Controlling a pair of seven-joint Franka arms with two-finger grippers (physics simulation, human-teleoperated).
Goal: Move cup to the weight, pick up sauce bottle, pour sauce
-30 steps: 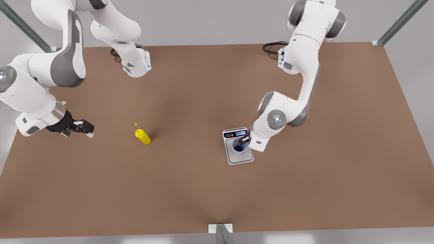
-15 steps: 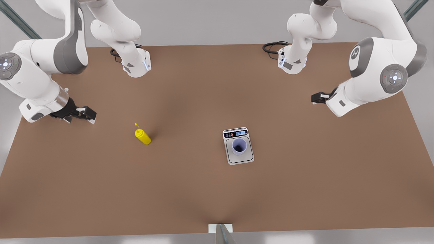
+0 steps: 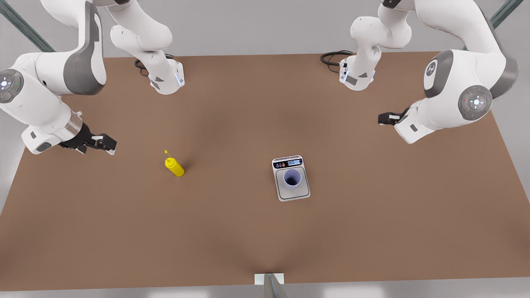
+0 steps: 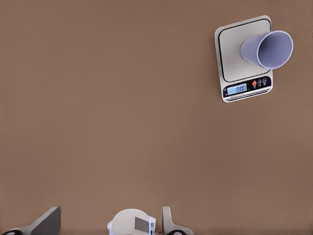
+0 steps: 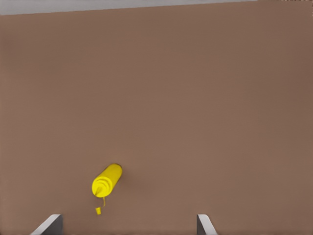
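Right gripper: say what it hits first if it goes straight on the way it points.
Probably the bottle, which sits ahead of the right gripper, roughly between its open fingers. Depth is unclear, so it might meet the table first. The left gripper waits far off.

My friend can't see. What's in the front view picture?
A lavender cup stands on a silver scale on a brown table. A yellow sauce bottle stands apart toward the front view's left, untouched.

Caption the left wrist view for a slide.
Lavender cup standing on the weight, seen from the open left end effector over bare brown table.
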